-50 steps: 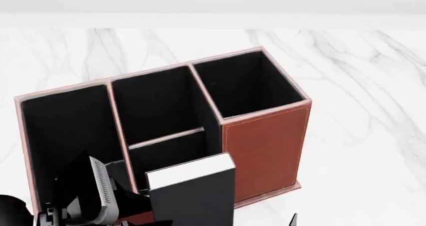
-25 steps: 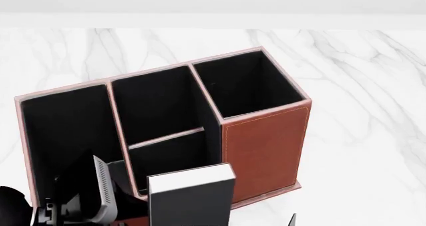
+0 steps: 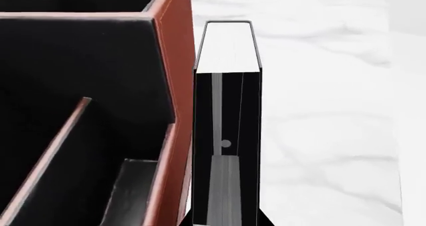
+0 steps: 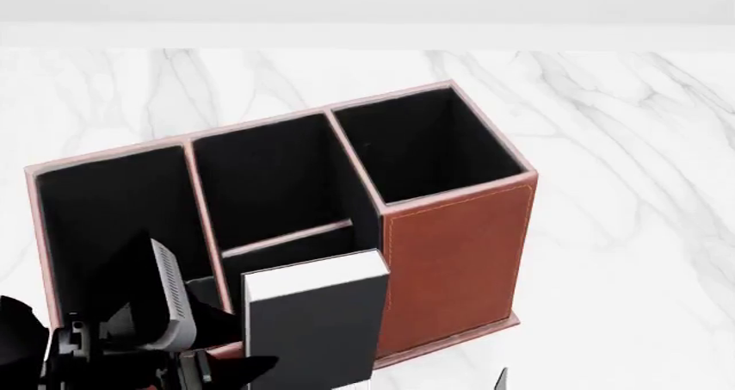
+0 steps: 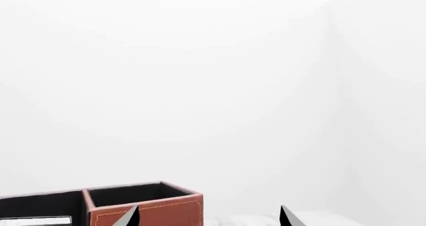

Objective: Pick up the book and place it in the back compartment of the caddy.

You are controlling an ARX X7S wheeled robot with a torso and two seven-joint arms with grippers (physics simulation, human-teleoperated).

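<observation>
The left gripper (image 4: 219, 355) clamps the book (image 4: 310, 321) upright over the caddy's (image 4: 460, 252) near wall; carry it farther in, level, above the back compartment (image 4: 270, 179), then lower.

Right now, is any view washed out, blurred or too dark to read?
Head view: sharp and evenly lit, but the caddy pockets are flat black. Left wrist view: sharp; the book stands upright down its middle, dark apart from its bright page edge. Right wrist view: almost all blank white, caddy only at the lower edge.

book (image 4: 312, 321) lower end cut off, left gripper (image 4: 230, 355) mostly hidden
</observation>
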